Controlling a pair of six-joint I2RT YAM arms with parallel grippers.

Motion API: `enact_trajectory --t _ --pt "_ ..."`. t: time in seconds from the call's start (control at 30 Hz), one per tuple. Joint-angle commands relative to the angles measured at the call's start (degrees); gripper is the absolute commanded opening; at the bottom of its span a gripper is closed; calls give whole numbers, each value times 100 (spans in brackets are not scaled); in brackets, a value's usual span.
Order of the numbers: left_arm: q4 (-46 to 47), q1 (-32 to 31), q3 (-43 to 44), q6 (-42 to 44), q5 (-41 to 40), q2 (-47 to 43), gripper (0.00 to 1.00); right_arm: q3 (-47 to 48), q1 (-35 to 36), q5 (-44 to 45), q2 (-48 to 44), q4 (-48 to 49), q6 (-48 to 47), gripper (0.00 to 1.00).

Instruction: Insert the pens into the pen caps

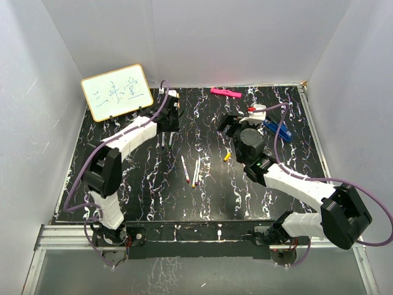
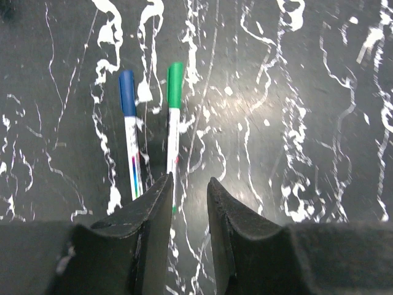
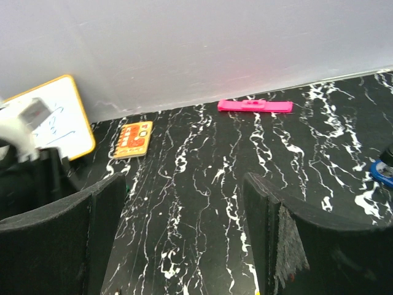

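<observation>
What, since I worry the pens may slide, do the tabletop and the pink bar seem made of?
Tabletop: glossy black with white veins, a marble look, perhaps laminate; the lamp glare suggests it is smooth. Pink bar: probably plastic, going by its uniform bright colour and matte look.

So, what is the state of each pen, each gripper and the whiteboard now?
Blue-capped pen: capped, lying flat.
Green-capped pen: capped, lying flat.
Centre pens: lying flat, capping unclear.
Left gripper: partly open, empty.
Right gripper: open, empty.
Whiteboard: standing, written on.

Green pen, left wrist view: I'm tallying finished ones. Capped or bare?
Capped: the green pen has a green cap on its white barrel.
</observation>
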Motion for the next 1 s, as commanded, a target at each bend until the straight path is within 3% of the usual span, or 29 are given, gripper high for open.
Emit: enact_trajectory --t 0.0,0.33,0.97 --pt "-450 -341 -625 -390 430 -644 27 144 -41 927 137 70 32 76" --pt "-868 -1221 -1341 -1016 408 -970 27 222 -333 1446 335 -369 289 77" --pt "-1158 -1762 -1208 -1539 149 -311 37 -32 -657 743 149 -487 706 77"
